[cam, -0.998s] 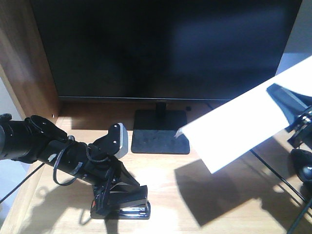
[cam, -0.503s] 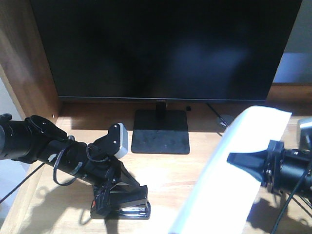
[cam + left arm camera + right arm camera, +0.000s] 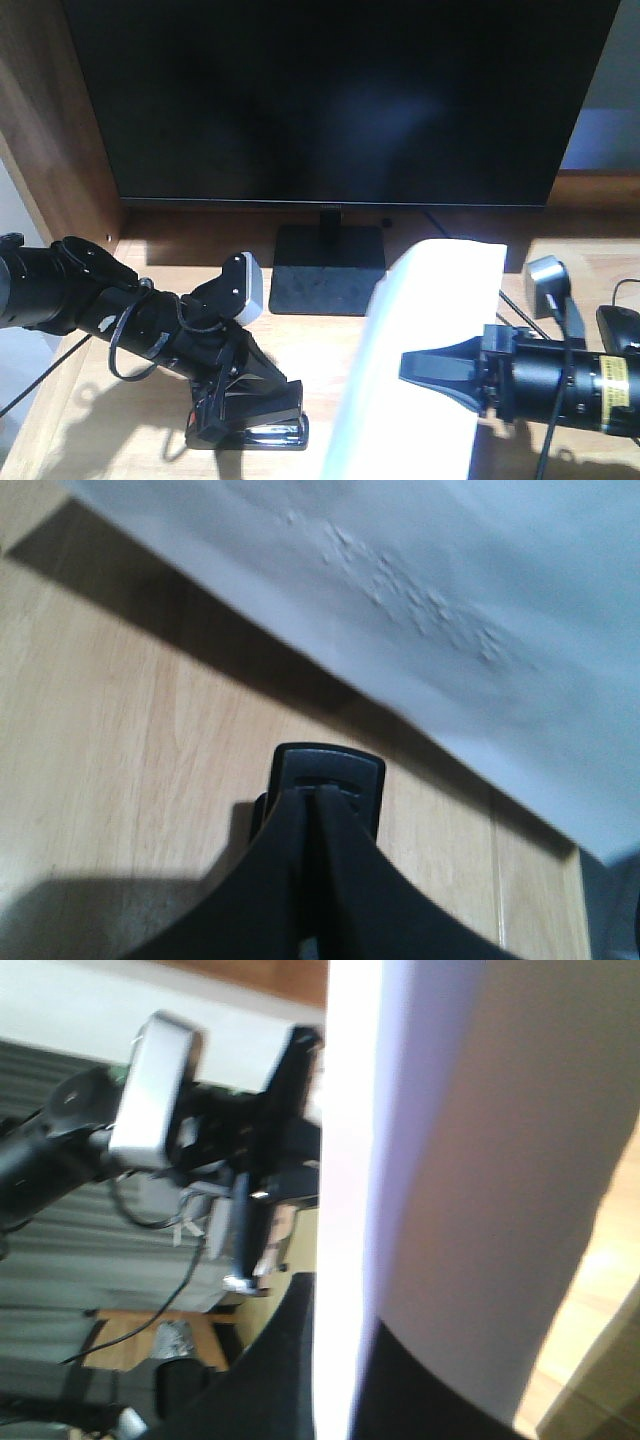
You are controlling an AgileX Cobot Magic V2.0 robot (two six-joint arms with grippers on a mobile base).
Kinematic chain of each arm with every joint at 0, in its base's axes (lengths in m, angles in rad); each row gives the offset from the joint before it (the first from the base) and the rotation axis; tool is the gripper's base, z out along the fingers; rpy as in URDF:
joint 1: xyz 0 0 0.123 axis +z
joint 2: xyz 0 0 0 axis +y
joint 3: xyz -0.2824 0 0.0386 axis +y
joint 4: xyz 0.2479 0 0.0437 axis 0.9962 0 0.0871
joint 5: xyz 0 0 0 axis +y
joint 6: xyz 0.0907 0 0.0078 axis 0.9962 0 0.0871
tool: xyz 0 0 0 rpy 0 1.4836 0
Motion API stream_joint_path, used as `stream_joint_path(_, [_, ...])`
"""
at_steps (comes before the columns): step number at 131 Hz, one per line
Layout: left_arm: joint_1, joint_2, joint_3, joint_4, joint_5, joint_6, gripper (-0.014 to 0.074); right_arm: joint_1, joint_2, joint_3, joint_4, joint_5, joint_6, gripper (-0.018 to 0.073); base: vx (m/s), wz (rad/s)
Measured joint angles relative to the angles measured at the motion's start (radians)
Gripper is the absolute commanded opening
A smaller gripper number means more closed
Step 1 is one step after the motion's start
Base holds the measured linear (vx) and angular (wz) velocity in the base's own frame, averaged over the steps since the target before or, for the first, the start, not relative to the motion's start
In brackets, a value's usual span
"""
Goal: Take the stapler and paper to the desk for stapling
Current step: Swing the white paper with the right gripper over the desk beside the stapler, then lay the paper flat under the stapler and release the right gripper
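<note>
Pinching the paper (image 3: 480, 1160) edge-on, the right gripper (image 3: 345, 1315) has its two dark fingers closed narrowly on either side of the sheet. The front view shows only one finger (image 3: 440, 368), a black wedge lying across the white face, and the other is hidden behind. There the paper (image 3: 420, 330) hangs above the desk (image 3: 100, 440) as a long, smooth, gently curled band, right of centre. The left gripper (image 3: 318, 805) is clamped on the stapler (image 3: 325, 770), its matte black fingers meeting in a narrow V over the rounded black nose. That wrist view also shows a patch of small raised dimples on the paper (image 3: 400, 580) and its shadow on the pale, straight-grained wood (image 3: 120, 730). From the front, the stapler (image 3: 255, 415) rests on the desk at front left, with a silvery strip glinting along its base. Behind stand a dark, glossy monitor (image 3: 330, 100) and its flat square foot (image 3: 328, 270).
</note>
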Motion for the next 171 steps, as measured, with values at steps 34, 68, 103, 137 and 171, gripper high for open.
stream_joint_path(34, [0.0,0.0,0.0,0.0,0.0,0.0,-0.0006,0.046,0.0,0.0,-0.008,0.031,-0.024,-0.0003,0.0,0.0])
stream_joint_path(68, [0.0,0.0,0.0,0.0,0.0,0.0,-0.0006,0.046,0.0,0.0,-0.218,0.26,-0.007,-0.0003,0.0,0.0])
stream_joint_path(103, [0.0,0.0,0.0,0.0,0.0,0.0,-0.0006,0.046,0.0,0.004,-0.29,0.397,-0.041,-0.0003,0.0,0.0])
stream_joint_path(137, [0.0,0.0,0.0,0.0,0.0,0.0,-0.0006,0.046,0.0,0.004,-0.291,0.358,-0.181,-0.0003,0.0,0.0])
stream_joint_path(171, [0.0,0.0,0.0,0.0,0.001,0.0,-0.0006,0.048,0.0,0.004,-0.292,0.279,-0.293,-0.0003,0.0,0.0])
